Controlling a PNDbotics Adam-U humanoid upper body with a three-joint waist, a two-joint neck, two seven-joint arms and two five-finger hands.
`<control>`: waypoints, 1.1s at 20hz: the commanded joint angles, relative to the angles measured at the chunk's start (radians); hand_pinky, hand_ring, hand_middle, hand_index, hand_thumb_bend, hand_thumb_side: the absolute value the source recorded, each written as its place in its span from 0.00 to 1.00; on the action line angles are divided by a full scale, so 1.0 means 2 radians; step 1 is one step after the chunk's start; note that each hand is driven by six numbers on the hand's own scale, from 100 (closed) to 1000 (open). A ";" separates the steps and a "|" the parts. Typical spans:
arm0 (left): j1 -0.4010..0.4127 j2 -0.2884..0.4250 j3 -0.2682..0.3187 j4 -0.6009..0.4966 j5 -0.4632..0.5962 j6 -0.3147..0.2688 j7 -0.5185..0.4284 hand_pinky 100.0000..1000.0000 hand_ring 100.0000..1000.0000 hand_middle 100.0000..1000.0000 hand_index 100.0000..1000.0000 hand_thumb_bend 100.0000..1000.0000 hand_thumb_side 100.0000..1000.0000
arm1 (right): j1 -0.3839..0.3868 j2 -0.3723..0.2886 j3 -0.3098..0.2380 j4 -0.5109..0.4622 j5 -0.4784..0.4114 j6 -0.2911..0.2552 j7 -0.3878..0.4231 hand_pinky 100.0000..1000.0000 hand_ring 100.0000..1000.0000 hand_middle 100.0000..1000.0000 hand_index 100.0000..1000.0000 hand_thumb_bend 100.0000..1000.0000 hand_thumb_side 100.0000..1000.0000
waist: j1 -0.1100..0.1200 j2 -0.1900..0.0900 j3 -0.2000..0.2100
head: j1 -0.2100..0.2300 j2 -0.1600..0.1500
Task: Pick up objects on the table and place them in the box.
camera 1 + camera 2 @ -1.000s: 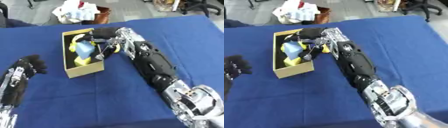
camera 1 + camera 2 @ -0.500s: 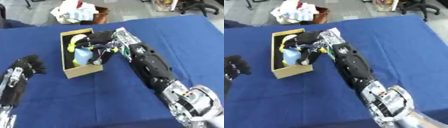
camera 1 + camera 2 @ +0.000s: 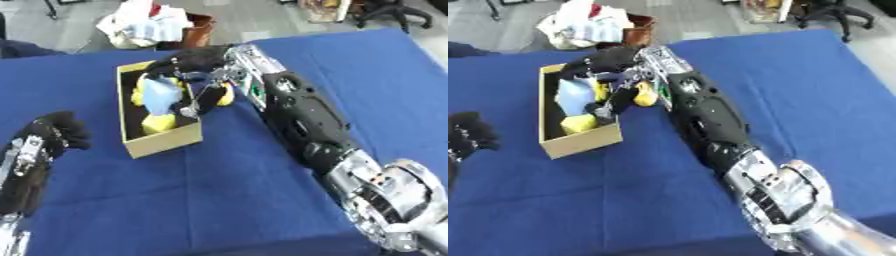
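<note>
A tan cardboard box (image 3: 164, 145) stands open on the blue table (image 3: 219, 200), left of centre. My right arm reaches in from the lower right, and my right hand (image 3: 199, 61) hangs over the box. Its fingers curl over the top of a light blue object (image 3: 162, 95) while the thumb (image 3: 199, 102) comes up from below, so the object sits upright inside the box between them. Yellow pieces lie in the box around it (image 3: 157, 122). My left hand (image 3: 54, 134) hovers at the lower left with relaxed fingers, apart from the box.
Beyond the table's far edge a heap of white cloth (image 3: 144, 22) lies on a brown container (image 3: 197, 32). A dark office chair (image 3: 394, 10) stands at the far right. Bare blue cloth stretches right of the arm and in front of the box.
The right hand has stayed over the box with the blue object, which dipped deeper into the box and now sits slightly higher. The left hand has not moved.
</note>
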 commanded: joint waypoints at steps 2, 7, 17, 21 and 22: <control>-0.004 0.009 0.001 -0.009 0.000 -0.002 -0.001 0.59 0.62 0.59 0.77 0.00 0.77 | -0.009 -0.009 -0.005 -0.014 0.004 -0.054 0.052 0.89 0.95 1.00 1.00 0.00 0.49 | 0.001 0.000 -0.001 | -0.002 -0.005; -0.004 0.009 0.001 -0.009 0.000 -0.002 -0.001 0.59 0.62 0.59 0.77 0.00 0.77 | -0.008 -0.008 -0.007 -0.012 0.031 -0.054 0.034 0.88 0.95 1.00 1.00 0.00 0.31 | 0.000 0.000 0.000 | -0.004 -0.004; -0.004 0.009 0.001 -0.009 0.001 -0.003 -0.003 0.59 0.62 0.59 0.77 0.00 0.77 | -0.007 -0.004 0.002 -0.006 0.086 -0.054 0.015 0.89 0.96 1.00 1.00 0.24 0.16 | 0.000 0.000 0.000 | -0.007 -0.004; -0.005 0.009 0.001 -0.009 0.002 -0.003 -0.004 0.59 0.62 0.59 0.77 0.00 0.77 | -0.008 -0.007 -0.007 -0.003 0.094 -0.054 0.002 0.89 0.95 1.00 1.00 0.20 0.14 | 0.000 0.000 0.001 | -0.007 -0.005; -0.005 0.008 0.001 -0.009 0.001 -0.003 -0.004 0.59 0.62 0.59 0.77 0.00 0.77 | -0.009 -0.009 -0.011 -0.002 0.094 -0.054 0.000 0.88 0.95 1.00 1.00 0.19 0.14 | 0.000 0.001 0.001 | -0.007 -0.006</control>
